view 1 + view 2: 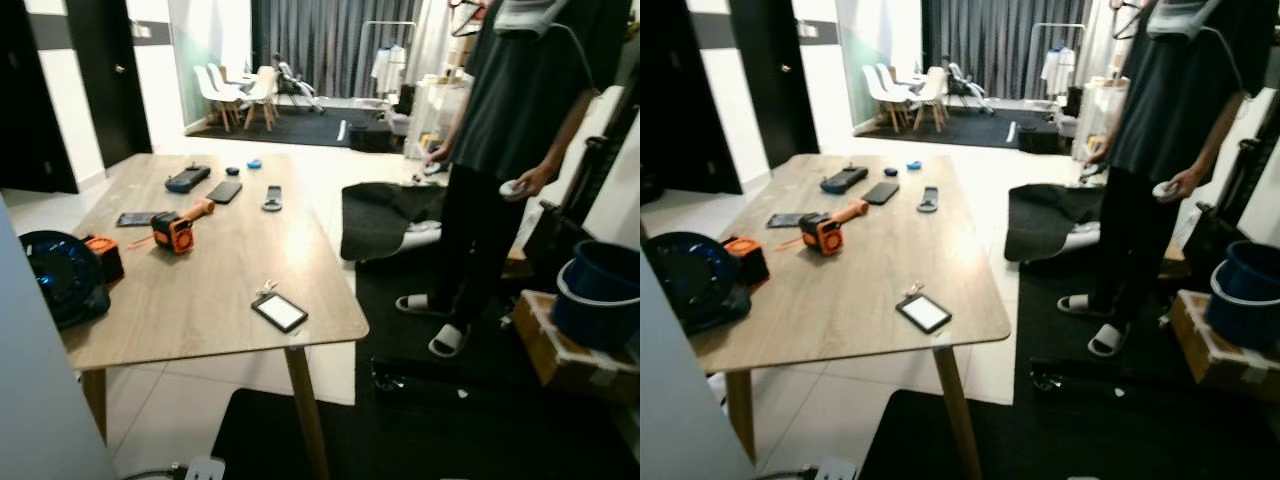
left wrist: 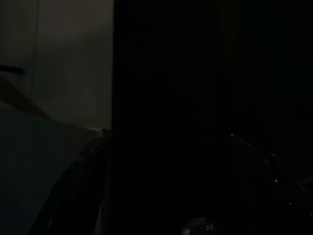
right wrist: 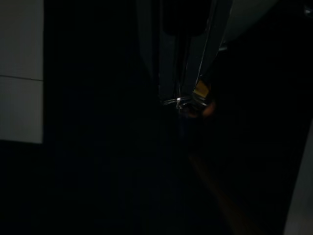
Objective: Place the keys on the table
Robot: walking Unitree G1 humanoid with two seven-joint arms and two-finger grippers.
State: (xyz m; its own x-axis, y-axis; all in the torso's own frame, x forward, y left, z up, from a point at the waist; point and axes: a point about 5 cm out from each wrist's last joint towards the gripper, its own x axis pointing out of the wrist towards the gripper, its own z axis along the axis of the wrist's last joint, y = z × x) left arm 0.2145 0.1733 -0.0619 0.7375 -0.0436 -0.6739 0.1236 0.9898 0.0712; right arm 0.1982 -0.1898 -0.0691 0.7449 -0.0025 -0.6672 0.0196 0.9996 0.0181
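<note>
Whether the keys (image 1: 266,288) are still in the right gripper I cannot tell; on the wooden table (image 1: 220,270), a small metal bunch touches the far corner of a black card holder (image 1: 279,312) close to the table's near edge and near-right corner. That spot is the main risk: anything brushing the near edge, whether the robot's body or a rising arm, could push card holder and metal bunch off onto the floor. The person (image 1: 520,150) standing in sandals just off the table's right side, a white controller in hand, is near enough to be clipped if the robot turns that way.

Both arms seem to be moving in shade. The right wrist view shows the right gripper (image 3: 183,100), its dark fingers apparently drawn together at the tips, though it is too dark to tell whether they clamp anything; of the left gripper I cannot tell.

Largest to smallest on the table: a black-and-blue fan (image 1: 55,275) at the near-left corner, an orange tool (image 1: 180,228) mid-left (handle pointing to the far edge), a gamepad (image 1: 187,178) and phone (image 1: 224,191) toward the far edge
</note>
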